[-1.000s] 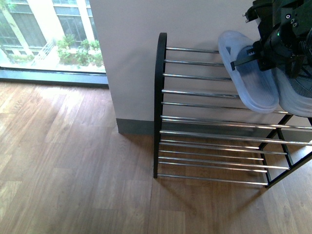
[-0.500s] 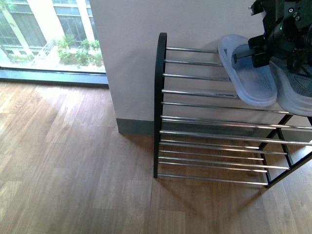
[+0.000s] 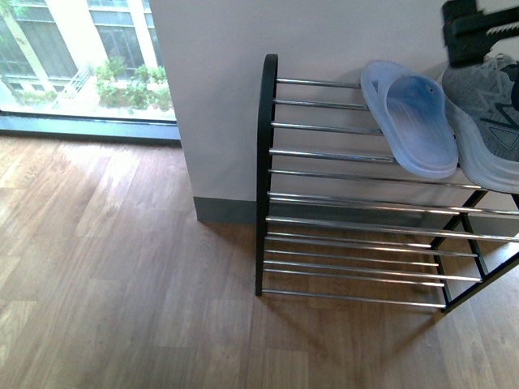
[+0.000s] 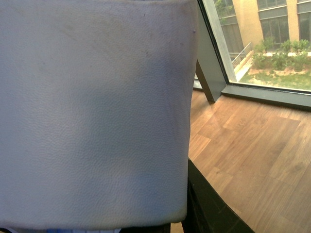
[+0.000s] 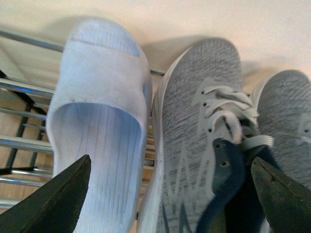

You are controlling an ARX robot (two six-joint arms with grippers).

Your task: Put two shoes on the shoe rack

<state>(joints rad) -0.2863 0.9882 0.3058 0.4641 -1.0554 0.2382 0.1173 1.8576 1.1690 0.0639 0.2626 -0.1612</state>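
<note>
Two shoes sit side by side on the rack's [image 3: 268,162] top tier: slide [image 3: 415,120] left, sneaker [image 3: 486,121] touching it on the right, both running near to far. My right gripper [image 5: 167,191] hangs spread wide and empty just above them; I can't see the left one.

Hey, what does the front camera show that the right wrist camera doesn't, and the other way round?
Only the front view shows most of the low shoe rack with its black metal end frame and lower chrome-rod tiers, the wood floor and the window.

Only the right wrist view shows a second grey knit sneaker beside the first, and the right hand open, its dark fingers apart above the shoes.

Both show the pale blue rubber slide lying on the top rods next to a grey knit sneaker with a white sole, against the white wall.
</note>
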